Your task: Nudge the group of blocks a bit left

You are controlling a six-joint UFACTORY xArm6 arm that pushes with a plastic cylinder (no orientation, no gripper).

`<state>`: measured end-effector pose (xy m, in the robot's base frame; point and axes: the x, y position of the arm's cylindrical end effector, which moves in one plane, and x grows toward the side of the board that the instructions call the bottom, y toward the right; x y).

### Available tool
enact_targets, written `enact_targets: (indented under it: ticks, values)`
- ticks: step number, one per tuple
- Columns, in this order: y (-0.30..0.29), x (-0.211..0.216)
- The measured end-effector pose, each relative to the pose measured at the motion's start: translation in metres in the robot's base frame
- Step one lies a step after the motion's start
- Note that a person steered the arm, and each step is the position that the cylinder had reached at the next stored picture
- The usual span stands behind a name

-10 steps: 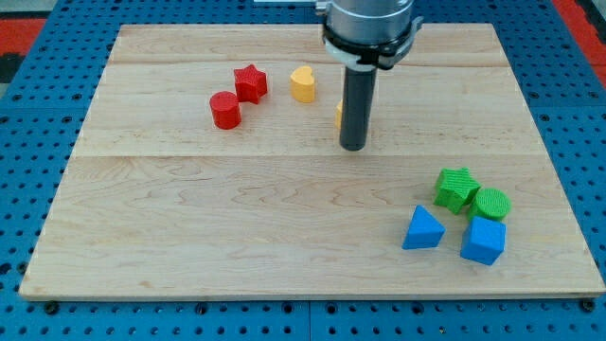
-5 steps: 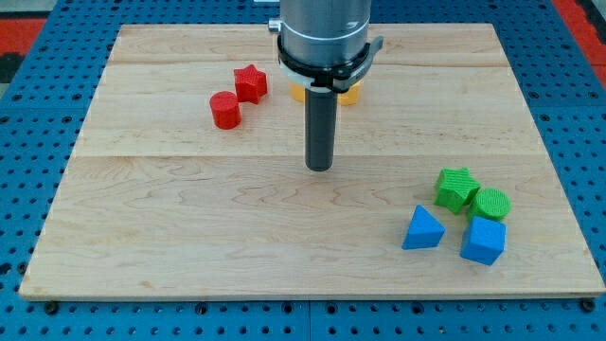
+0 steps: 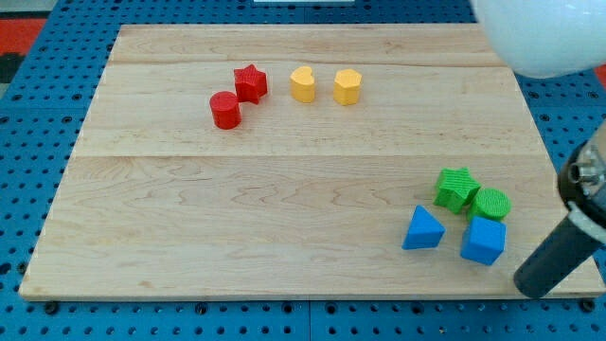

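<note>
Camera view: my tip (image 3: 533, 287) sits at the bottom right corner of the wooden worktop (image 3: 284, 227). It is the plain end of a dark rod, so there is nothing on it to open or close. It holds nothing and touches no block.

Just to the left of my tip and slightly above it lies the blue cube (image 3: 483, 241), near but apart from the rod. Further left is the blue pyramid (image 3: 422, 229). Above the cube the green cylinder (image 3: 491, 204) touches it, and the green star (image 3: 456, 188) sits just beside the cylinder on its left.

Well apart, far up and left of my tip, stand the yellow hexagon (image 3: 347, 86), the yellow heart (image 3: 302, 83), the red star (image 3: 250, 82) and the red cylinder (image 3: 225, 110).
</note>
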<state>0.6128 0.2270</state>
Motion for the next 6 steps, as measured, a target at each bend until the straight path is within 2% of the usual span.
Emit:
enact_targets:
  ticks: [2,3,5,6]
  values:
    - [0.020,-0.057]
    - [0.013,-0.095]
    - [0.011,-0.109]
    - [0.054,-0.092]
